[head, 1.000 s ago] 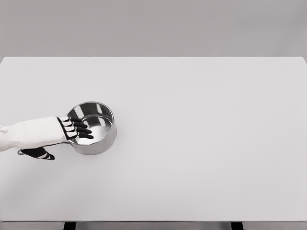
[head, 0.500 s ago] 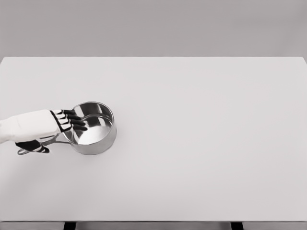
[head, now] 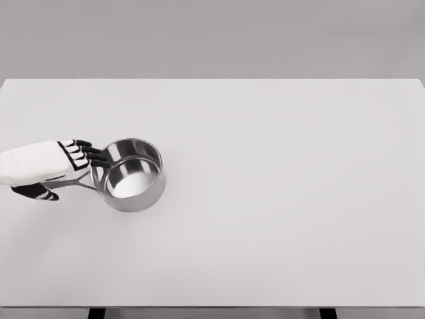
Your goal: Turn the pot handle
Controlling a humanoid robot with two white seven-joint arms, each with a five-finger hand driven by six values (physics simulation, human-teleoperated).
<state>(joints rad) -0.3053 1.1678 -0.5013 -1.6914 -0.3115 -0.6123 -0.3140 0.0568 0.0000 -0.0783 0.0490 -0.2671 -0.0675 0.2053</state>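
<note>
Steel saucepan [head: 133, 176] upright on the white table [head: 279, 199], over toward the nine o'clock edge, well apart from the far and near rims. Handle [head: 78, 182] pointing out from the pan at about nine o'clock, slim and silver, mostly covered by the left hand [head: 53, 166]. Black fingers [head: 93, 154] stretched toward three o'clock, slightly apart, tips just at the pan's rim on its ten o'clock side; thumb [head: 36, 193] hanging below the handle at seven o'clock. Cannot tell whether clamped on the handle or merely resting against it. Pan interior empty, shiny, reflecting light.
</note>
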